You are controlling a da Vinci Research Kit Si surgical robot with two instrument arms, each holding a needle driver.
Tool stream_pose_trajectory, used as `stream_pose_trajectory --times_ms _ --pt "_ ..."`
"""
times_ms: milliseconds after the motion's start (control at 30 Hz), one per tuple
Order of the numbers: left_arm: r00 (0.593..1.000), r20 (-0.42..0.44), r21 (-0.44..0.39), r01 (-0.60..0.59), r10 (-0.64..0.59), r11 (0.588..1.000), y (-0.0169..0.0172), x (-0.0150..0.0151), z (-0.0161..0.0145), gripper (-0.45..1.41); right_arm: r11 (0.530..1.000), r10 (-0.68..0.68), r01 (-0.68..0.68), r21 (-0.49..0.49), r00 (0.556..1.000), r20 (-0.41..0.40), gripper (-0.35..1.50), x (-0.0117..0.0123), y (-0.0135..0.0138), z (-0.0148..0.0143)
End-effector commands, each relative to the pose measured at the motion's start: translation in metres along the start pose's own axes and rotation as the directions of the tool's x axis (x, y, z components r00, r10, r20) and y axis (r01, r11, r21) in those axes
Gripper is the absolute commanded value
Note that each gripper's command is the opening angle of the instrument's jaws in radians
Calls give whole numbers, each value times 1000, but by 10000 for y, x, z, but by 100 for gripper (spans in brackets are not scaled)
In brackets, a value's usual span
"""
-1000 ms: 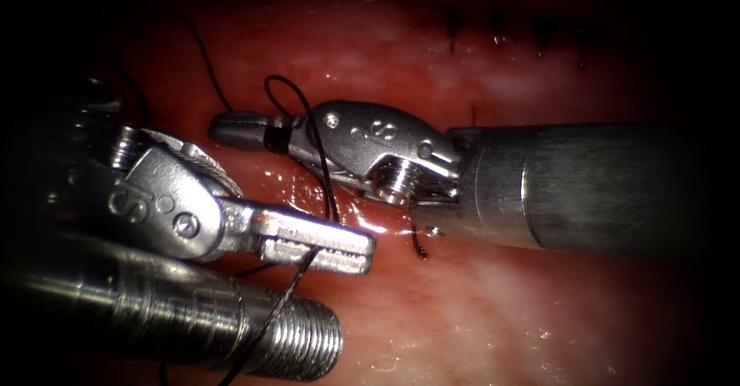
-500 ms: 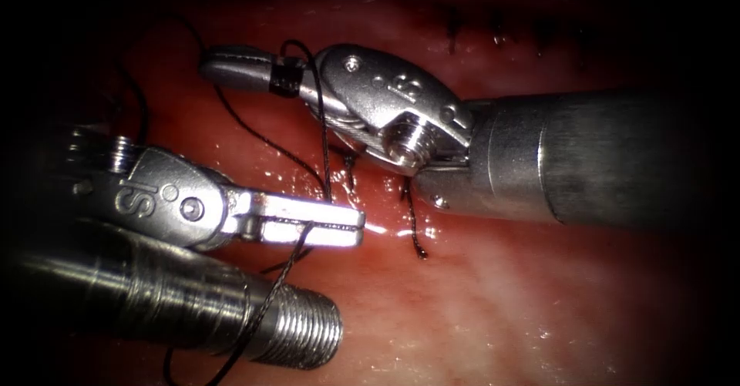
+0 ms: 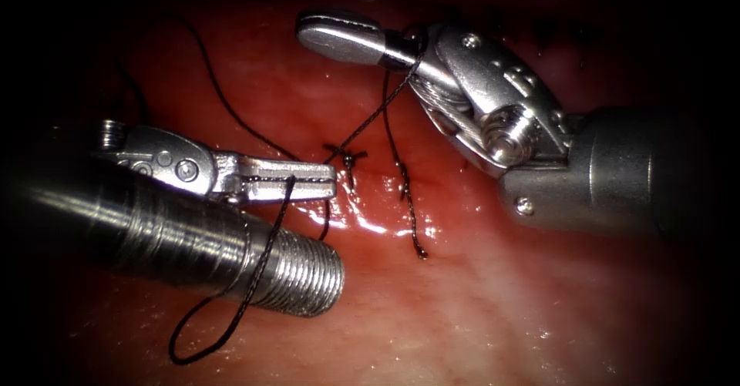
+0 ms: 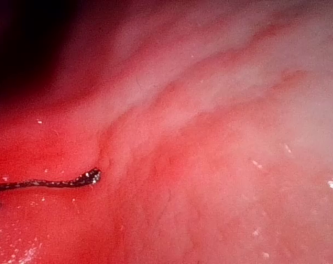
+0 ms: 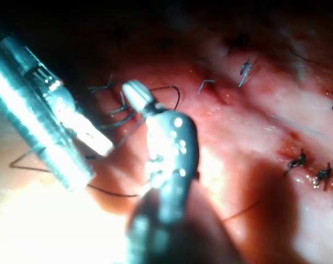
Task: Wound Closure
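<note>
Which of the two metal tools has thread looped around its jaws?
The right tool, entering from the picture's right: thread loops around its shut jaws. The left tool simply clamps thread between its jaws.

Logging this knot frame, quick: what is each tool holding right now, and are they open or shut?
Left tool: shut on the thin black thread.
Right tool: shut, same thread wrapped around it near its hinge; whether it grips anything cannot be told.
</note>
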State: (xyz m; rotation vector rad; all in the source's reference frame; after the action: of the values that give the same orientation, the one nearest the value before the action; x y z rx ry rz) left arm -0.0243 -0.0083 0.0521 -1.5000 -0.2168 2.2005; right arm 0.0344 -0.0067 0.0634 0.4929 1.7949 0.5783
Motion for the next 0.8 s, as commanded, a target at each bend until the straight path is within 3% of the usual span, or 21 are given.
stream_pose_trajectory --times_ms 33,200,367,500,533,667,733,800 --pt "1000 5 8 7 -7 1000 -4 -6 9 -45 999 9 -9 38 1000 -2 -35 -2 -1 -1" --pt "998 12 40 54 -55 998 -24 -20 9 -45 989 -18 1 147 993 117 -35 -1 -3 -11" --pt "996 10 36 85 -86 996 -30 -24 11 -45 955 -126 48 294 959 254 -35 -4 -6 -12" --pt "995 7 25 98 -98 995 -32 -24 8 -45 888 -275 89 451 889 365 -35 -6 -11 -10" --pt "995 7 25 98 -98 995 -32 -24 8 -45 888 -275 89 451 889 365 -35 -6 -11 -10" --pt "995 5 19 99 -99 995 -32 -23 11 -45 812 -398 89 577 806 437 -35 -14 -22 -8" --pt "995 4 17 99 -99 995 -32 -23 11 -45 801 -413 88 592 797 441 -35 -16 -24 -8" --pt "995 3 13 99 -99 995 -33 -23 11 -45 762 -468 93 641 764 445 -35 -19 -31 -12"
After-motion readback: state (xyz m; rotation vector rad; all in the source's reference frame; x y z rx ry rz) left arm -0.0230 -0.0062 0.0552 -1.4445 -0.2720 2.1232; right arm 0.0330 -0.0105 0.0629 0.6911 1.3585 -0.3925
